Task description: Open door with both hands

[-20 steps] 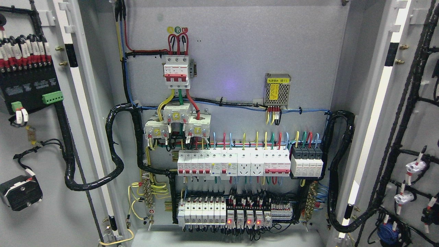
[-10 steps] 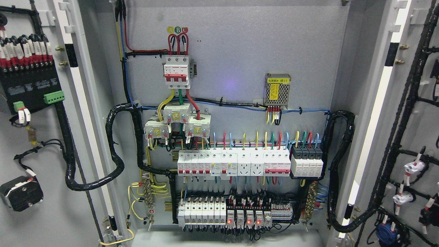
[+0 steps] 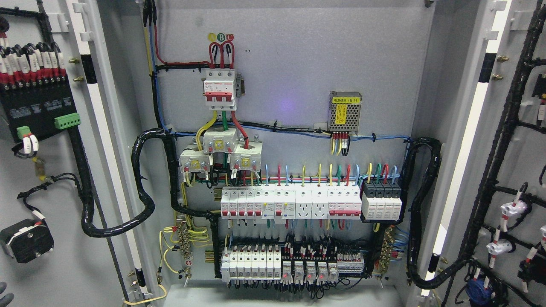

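Observation:
The grey electrical cabinet stands with both doors swung wide. The left door [image 3: 55,213] shows its inner face with a black terminal block and wire looms. The right door [image 3: 524,162] shows its inner face with a black cable harness and white connectors. Between them the back panel [image 3: 298,64] carries breakers, relays and coloured wiring. A grey tip of my left hand [image 3: 5,292] pokes in at the lower left corner, low on the left door; too little of it shows to read its grasp. My right hand is out of the picture.
Thick black cable loops [image 3: 140,183] run from the panel to each door near the hinges. A small power supply [image 3: 344,111] sits at the panel's upper right. Rows of white breakers [image 3: 294,202] fill the lower panel.
A grey tip of my left hand has appeared at the lower left corner. The parts on the right door have shifted slightly to the left in the picture; the left door barely moved.

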Robot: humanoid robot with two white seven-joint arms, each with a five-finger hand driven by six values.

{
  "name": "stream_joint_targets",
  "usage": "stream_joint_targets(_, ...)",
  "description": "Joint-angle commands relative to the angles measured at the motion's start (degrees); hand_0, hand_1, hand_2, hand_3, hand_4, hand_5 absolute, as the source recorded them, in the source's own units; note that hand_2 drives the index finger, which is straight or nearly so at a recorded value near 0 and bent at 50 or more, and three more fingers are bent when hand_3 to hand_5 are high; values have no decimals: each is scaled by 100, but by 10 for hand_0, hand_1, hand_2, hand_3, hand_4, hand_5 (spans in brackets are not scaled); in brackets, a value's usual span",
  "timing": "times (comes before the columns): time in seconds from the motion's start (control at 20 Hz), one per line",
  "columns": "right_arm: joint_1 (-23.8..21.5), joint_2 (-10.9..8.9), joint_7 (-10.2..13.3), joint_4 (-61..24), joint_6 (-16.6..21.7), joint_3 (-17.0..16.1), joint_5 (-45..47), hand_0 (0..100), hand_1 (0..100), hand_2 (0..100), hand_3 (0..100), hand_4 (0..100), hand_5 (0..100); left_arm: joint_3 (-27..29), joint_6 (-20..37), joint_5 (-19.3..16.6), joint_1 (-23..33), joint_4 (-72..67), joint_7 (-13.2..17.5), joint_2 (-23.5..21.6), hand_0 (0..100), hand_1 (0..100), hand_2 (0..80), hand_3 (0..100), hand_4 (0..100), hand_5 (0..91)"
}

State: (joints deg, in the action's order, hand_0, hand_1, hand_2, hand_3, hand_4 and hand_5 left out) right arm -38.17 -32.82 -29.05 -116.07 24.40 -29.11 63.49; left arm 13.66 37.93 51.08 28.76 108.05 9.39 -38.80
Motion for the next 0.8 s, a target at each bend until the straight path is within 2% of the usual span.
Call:
stream_joint_targets(0.0,-7,-5,-13,-197,-6,230,-12,0,0,0,0,0,0,-198,4,-36,24,286,2,-13,0,0,0,0,0,0)
stream_joint_targets(0.45,11,4,-4,-338,-6,511,-65,0,0,0,0,0,0,-487,-5,-282,51,339,2,39,0,0,0,0,0,0)
stream_joint_targets(0.75,2,56,-13,-338,-6,888,-170,0,0,0,0,0,0,-540,-14,-493,305,375,37,74,0,0,0,0,0,0)
